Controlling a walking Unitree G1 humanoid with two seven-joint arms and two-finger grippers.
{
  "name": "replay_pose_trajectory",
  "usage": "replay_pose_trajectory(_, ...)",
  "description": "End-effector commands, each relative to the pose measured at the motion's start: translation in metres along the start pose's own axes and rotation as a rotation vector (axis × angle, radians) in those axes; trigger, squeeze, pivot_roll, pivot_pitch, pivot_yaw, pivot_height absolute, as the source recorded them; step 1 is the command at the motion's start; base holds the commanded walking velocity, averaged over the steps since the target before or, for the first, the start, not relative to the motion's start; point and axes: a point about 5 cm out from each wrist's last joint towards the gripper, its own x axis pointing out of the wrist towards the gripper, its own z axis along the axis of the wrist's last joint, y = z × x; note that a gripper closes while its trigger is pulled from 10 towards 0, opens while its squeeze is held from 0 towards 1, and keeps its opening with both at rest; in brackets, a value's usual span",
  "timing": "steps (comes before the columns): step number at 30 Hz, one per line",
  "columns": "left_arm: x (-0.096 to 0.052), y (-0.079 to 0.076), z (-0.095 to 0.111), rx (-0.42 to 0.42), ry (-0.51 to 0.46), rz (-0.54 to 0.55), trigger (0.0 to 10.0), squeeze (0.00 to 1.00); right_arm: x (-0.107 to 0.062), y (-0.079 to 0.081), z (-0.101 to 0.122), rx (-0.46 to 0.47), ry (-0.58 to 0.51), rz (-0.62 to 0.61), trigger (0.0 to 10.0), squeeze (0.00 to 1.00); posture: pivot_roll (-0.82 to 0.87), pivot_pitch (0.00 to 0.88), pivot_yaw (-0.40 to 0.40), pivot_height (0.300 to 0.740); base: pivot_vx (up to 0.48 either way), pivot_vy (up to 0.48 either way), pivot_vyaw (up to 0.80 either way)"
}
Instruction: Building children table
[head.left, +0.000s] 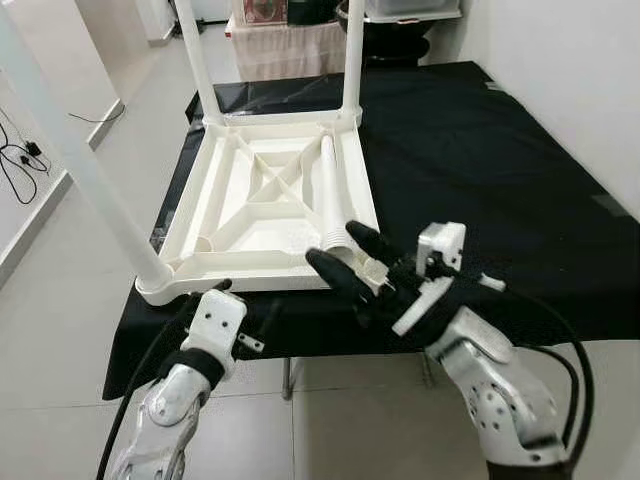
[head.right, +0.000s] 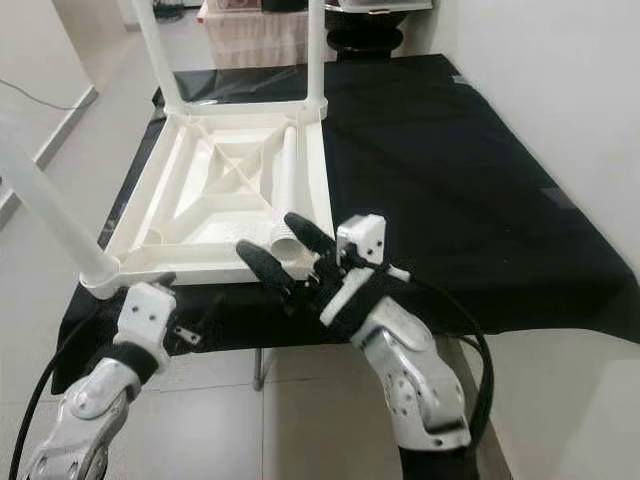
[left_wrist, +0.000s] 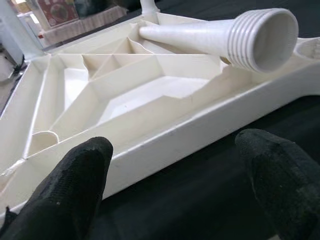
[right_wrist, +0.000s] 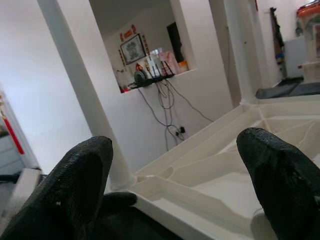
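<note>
A white plastic children's table (head.left: 258, 272) lies upside down on a black-covered table (head.left: 500, 170). Three legs stand upright in its corners: near left (head.left: 90, 170), far left (head.left: 197, 60) and far right (head.left: 353, 55). A loose leg (head.left: 328, 185) lies inside along the right side, its ribbed end (left_wrist: 260, 37) at the near right corner. My right gripper (head.left: 335, 243) is open, with its fingers above that ribbed end. My left gripper (left_wrist: 175, 165) is open just in front of the near rim, low at the near left corner (head.left: 215, 292).
The black table's front edge runs just behind my arms, with tiled floor below. Cables (head.left: 20, 160) hang down the wall at the left. A white wall (head.left: 570, 70) stands close on the right. A covered piece of furniture (head.left: 290, 45) is behind the table.
</note>
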Motion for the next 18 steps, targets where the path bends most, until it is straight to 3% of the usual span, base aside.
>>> replay_pose_trajectory(1, -0.0031, 0.0054, -0.0009, -0.019, 0.013, 0.022, 10.0, 0.00, 0.0035, -0.0041, -0.0031, -0.015, 0.014, -0.036, 10.0, 0.00, -0.05, 0.137, 0.036, 0.740, 0.000, 0.000, 0.00)
replay_pose_trajectory(8, -0.0045, 0.0046, 0.0015, -0.042, 0.004, 0.006, 10.0, 0.00, 0.0061, -0.0064, -0.0026, -0.002, 0.009, -0.058, 10.0, 0.00, -0.04, 0.141, 0.034, 0.740, 0.000, 0.000, 0.00)
replay_pose_trajectory(18, -0.0035, -0.0004, 0.0040, -0.049, -0.003, -0.025, 10.0, 0.00, 0.0115, -0.0081, -0.0054, -0.017, 0.012, -0.070, 10.0, 0.00, -0.03, 0.142, 0.033, 0.740, 0.000, 0.000, 0.53)
